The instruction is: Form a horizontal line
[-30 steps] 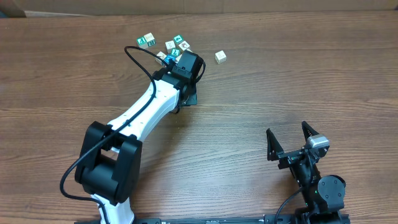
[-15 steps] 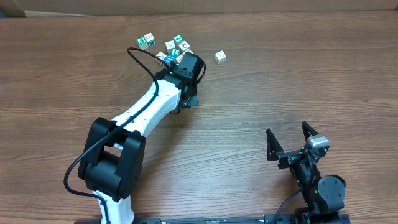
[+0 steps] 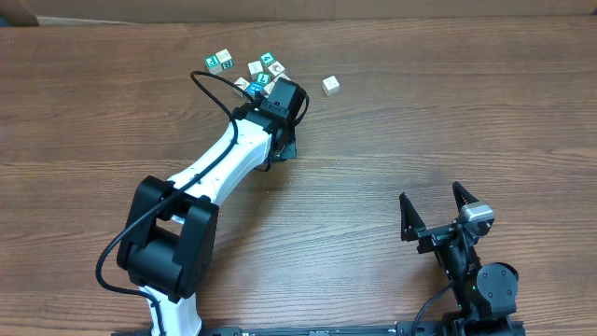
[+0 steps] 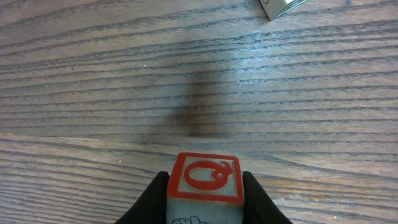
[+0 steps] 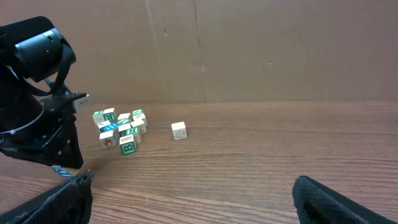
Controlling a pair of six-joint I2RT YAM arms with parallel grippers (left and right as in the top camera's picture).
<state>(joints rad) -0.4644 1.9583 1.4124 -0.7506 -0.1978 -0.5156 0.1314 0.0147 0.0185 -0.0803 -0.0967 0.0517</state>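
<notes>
Horizontal line was nowhere on the table (image 3: 420,112) yet; no cubes sat side to side in a row. Nearest me, the right gripper (image 3: 430,192) idled by its base, fingers spread wide with nothing between them. Farther in, the left gripper (image 4: 205,208) was clamped on a cube with a red picture (image 4: 204,178), one finger pressed to each side. A second earlier that arm's shoulder and elbow had sat slightly differently. Over the last half second nothing moved, so I judged it had settled just short of the bunch of cubes (image 3: 256,67), with the placing not yet begun. Only the left wrist view gave away the red face, though the right one showed the grip too; from overhead the wrist housing hid both. The overhead laid out the bunch as an irregular scatter. It also showed the lone cube (image 3: 329,86) off to one side, well apart from the rest, which the right wrist view confirmed from low down.
</notes>
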